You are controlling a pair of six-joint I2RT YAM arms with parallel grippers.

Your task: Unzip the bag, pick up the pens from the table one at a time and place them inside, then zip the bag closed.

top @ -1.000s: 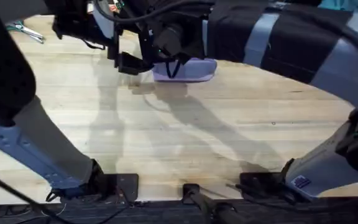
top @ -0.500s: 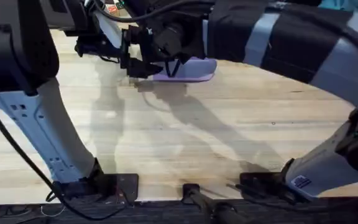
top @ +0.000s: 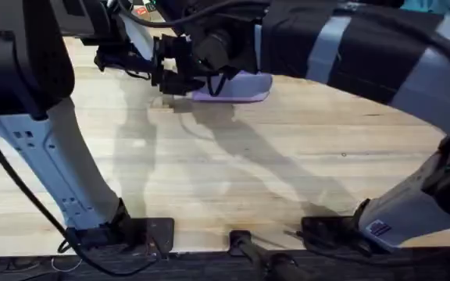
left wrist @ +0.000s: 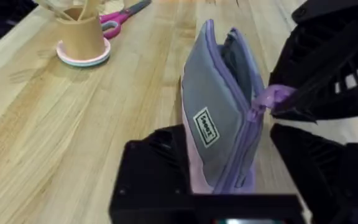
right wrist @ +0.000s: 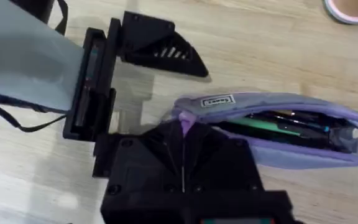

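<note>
Pinching the purple zipper pull between its black fingers, the right gripper sits at one end of the lavender pencil pouch, whose mouth gapes along most of its length. Inside, the green pen and the dark pen lie lengthwise, so what remains, by my judgement, is the closing pull. The pouch rests on the far middle of the butcher-block table. The left gripper stands with its jaws apart around the pouch's near end, one finger on each side of the fabric; whether they press it yet, I cannot tell.

The risk lies in that uncertainty. If the left fingers do not anchor the end, the pouch will likely slide along with the slider instead of closing. A pen tip riding high at the open mouth could also foul the teeth and stall the zip.
</note>
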